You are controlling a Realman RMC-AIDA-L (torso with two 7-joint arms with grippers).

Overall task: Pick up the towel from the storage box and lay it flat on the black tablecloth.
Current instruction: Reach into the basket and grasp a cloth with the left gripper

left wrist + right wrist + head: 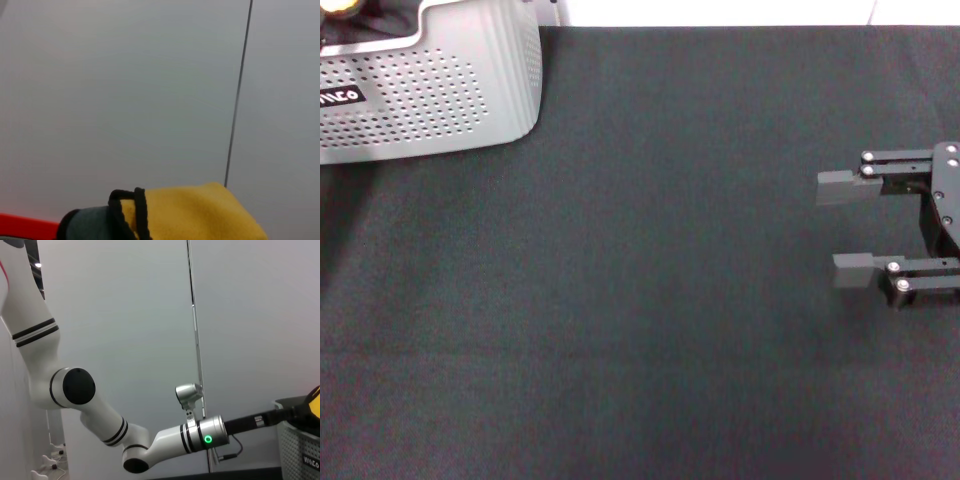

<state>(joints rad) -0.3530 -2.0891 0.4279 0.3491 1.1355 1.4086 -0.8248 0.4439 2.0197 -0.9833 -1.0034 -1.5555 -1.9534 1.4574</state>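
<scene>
The light grey perforated storage box (440,85) stands at the far left corner of the black tablecloth (640,300). A bit of the yellow towel (342,6) shows at the box's top. Seen close in the left wrist view, the towel (200,212) is bunched, with its black trim looped upward. In the right wrist view the left arm reaches level to the box (300,450), and its dark gripper (299,413) meets the towel (315,402) at the rim. My right gripper (845,230) hovers open and empty over the cloth at the right.
A pale wall with a thin vertical seam (237,100) stands behind the table. The white left arm (100,415) spans the space beside the box. A red strip (25,225) shows left of the towel.
</scene>
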